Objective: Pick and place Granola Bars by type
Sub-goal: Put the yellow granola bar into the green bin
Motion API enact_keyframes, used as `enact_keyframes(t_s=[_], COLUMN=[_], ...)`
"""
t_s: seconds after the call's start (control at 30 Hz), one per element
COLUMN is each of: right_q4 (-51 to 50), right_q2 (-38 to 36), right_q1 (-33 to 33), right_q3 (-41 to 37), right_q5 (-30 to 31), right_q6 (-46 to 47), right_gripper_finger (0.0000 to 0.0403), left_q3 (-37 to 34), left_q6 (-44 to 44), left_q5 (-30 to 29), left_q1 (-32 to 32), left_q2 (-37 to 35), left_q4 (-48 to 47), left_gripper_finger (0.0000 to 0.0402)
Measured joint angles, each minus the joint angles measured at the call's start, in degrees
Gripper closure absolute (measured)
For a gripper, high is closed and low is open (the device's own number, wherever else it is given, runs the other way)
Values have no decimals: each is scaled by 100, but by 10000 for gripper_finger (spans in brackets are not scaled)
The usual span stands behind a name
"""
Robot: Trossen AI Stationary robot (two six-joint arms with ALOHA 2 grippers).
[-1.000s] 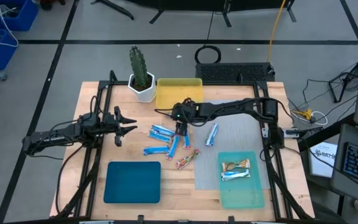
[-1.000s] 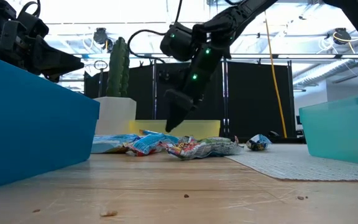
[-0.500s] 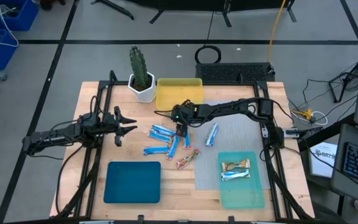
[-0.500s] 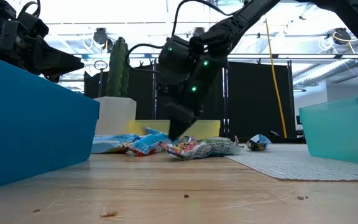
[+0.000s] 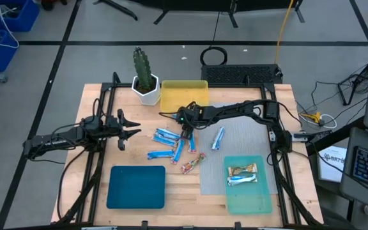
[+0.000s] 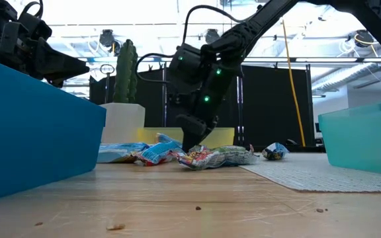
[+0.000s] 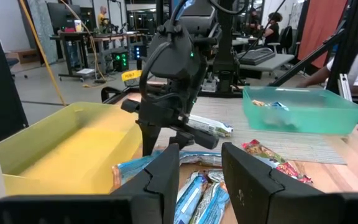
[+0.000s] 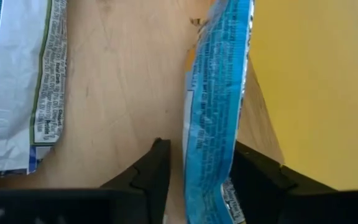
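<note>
Several blue-and-white granola bars (image 5: 165, 135) lie loose on the wood in mid-table, with a reddish bar (image 5: 193, 163) nearer the front edge. One more blue bar (image 5: 218, 137) lies on the grey mat. A tan bar (image 5: 243, 170) and a blue bar (image 5: 241, 180) rest in the light teal tray (image 5: 248, 203). My right gripper (image 5: 185, 133) is down among the loose bars and closing on a blue one (image 8: 215, 106). My left gripper (image 5: 131, 130) hangs open above the table's left part, apart from the bars. My right gripper (image 8: 201, 150) has a blue-and-white bar between its two fingers (image 8: 157, 165), near one end of the wrapper (image 8: 209, 163). The fingers come from above, pointing down, and the bar runs on past them toward the yellow tray. Whether it is off the wood I cannot tell.
A yellow tray (image 5: 184, 96) and a potted cactus (image 5: 145, 80) stand at the far edge. The dark teal tray (image 5: 136, 187) is at the near left. The grey mat (image 5: 241, 137) covers the right part. People and desks show in the room beyond.
My right gripper has come down from just above the loose bars onto them, near the yellow tray. In the low view one end of a blue bar beside it now stands higher than before.
</note>
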Motion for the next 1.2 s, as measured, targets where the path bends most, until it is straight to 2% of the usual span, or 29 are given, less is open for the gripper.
enact_keyframes(t_s=[0.27,0.63,1.2], right_q4=[-14,-44,-291], right_q2=[0,0,-469], right_q1=[-2,-2,209], right_q3=[0,0,35], right_q5=[-2,0,-16], right_q6=[0,-6,-414], right_gripper_finger=[330,380,390], left_q3=[0,0,0], left_q6=[0,0,0], left_q5=[-1,-1,-1], left_q1=[-2,-1,-1], left_q2=[0,0,0], left_q4=[0,0,0], left_gripper_finger=[277,277,277])
